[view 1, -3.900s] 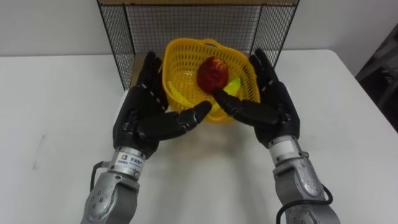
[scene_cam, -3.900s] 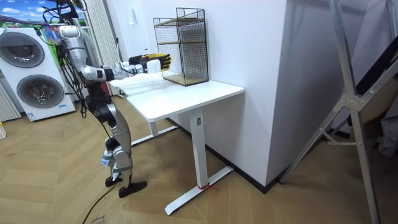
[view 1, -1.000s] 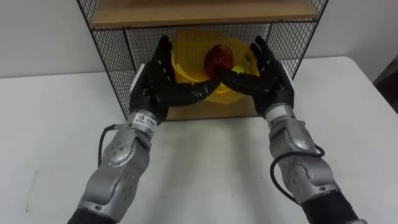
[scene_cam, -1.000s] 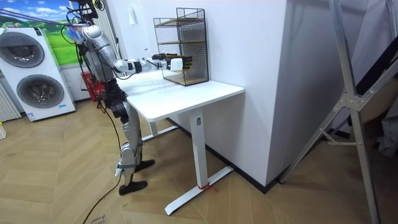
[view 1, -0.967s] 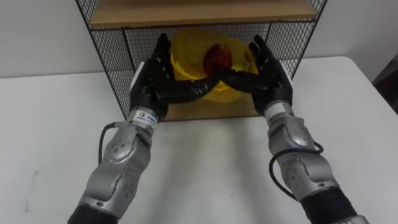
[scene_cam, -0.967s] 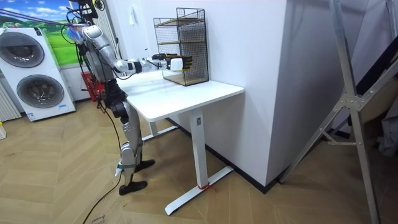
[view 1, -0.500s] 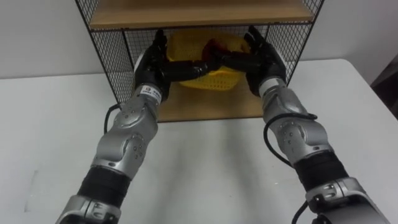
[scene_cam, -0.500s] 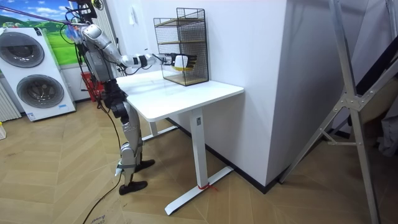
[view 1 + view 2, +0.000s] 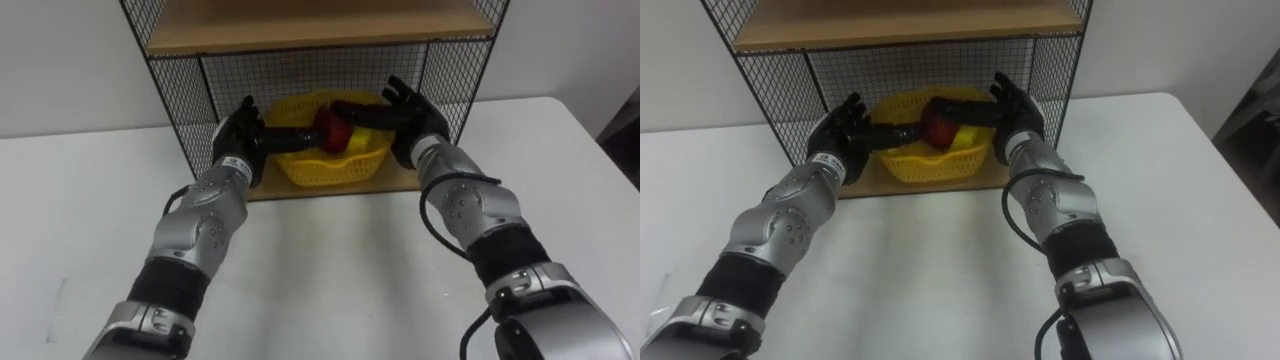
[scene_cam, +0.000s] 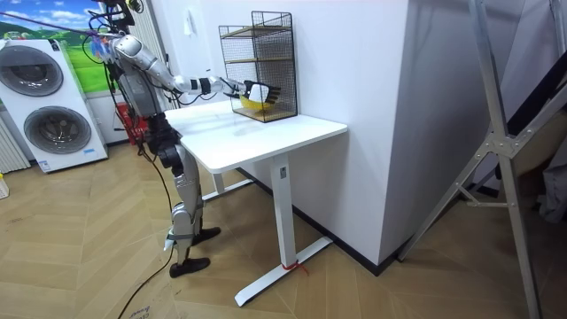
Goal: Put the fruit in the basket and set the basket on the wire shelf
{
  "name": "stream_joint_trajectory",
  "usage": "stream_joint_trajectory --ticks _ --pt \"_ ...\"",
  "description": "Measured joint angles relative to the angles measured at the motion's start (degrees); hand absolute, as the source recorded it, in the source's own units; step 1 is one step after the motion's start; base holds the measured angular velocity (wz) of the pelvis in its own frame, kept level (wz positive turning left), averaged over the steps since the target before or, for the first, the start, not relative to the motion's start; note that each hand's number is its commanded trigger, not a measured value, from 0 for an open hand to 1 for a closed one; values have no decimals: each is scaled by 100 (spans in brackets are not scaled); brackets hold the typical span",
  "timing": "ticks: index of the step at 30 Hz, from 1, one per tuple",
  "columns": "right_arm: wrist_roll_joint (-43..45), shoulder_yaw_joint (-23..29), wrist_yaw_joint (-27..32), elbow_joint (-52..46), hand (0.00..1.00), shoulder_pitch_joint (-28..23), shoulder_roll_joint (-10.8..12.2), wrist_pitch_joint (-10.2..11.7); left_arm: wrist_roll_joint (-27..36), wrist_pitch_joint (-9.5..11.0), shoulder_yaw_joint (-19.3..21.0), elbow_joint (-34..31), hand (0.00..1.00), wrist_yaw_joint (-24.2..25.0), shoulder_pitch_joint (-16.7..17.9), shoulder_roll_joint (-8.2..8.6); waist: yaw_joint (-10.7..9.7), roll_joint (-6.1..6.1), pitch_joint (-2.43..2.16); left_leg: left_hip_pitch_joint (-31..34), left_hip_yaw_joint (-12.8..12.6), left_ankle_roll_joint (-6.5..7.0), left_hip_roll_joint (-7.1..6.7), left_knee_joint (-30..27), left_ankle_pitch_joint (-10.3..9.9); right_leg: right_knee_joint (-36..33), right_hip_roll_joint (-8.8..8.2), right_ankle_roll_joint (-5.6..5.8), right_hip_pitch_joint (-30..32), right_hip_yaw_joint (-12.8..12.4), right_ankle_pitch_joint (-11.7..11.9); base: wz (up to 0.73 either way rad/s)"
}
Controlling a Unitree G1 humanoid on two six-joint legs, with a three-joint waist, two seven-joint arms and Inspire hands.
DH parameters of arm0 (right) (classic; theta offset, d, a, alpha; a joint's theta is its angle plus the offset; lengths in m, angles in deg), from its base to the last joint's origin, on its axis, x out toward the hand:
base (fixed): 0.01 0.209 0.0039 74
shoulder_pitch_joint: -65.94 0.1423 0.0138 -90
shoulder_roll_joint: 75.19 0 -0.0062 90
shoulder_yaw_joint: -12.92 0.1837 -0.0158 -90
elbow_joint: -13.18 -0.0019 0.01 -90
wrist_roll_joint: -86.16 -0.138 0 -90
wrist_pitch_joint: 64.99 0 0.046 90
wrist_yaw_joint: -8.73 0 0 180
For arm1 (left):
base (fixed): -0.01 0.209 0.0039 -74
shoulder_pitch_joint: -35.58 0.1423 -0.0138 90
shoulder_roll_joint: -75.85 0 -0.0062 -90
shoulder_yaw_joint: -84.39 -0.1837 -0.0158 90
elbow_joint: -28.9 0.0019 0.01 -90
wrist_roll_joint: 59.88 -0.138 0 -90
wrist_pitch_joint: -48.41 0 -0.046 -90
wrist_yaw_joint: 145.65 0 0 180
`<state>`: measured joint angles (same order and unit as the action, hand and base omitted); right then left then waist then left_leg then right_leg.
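The yellow basket [image 9: 332,163] rests on the wooden bottom board [image 9: 405,181] inside the black wire shelf [image 9: 178,92], which stands at the back of the white table [image 9: 330,270]. A red apple [image 9: 333,128] lies in the basket, with a yellow fruit [image 9: 966,137] beside it. My left hand [image 9: 238,136] is against the basket's left side and my right hand [image 9: 412,120] against its right side. Both hands have straight fingers, and their thumbs reach over the rim towards the apple. In the room view I stand at the table's end with both arms stretched to the shelf [image 10: 266,62].
An upper wooden board [image 9: 320,25] spans the shelf just above the basket and my hands. Mesh walls close the shelf's sides and back. Bare tabletop lies left, right and in front of the shelf. Two washing machines [image 10: 40,97] stand at the room view's left.
My arms have stretched forward and carried the basket from in front of the shelf into its lower compartment and down onto the bottom board. My hands are still at its sides.
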<state>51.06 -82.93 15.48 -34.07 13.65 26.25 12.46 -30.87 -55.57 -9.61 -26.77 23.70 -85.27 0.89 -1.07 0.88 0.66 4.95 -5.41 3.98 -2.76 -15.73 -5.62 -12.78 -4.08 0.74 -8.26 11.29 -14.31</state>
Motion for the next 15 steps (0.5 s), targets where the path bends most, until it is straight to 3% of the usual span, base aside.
stream_joint_trajectory --ticks 15 --pt "-42 62 -190 128 0 -91 -137 -1 -7 7 396 -223 0 -374 76 -78 -7 6 1 0 82 -2 -31 5 0 31 -7 1 -71 98 0 3"
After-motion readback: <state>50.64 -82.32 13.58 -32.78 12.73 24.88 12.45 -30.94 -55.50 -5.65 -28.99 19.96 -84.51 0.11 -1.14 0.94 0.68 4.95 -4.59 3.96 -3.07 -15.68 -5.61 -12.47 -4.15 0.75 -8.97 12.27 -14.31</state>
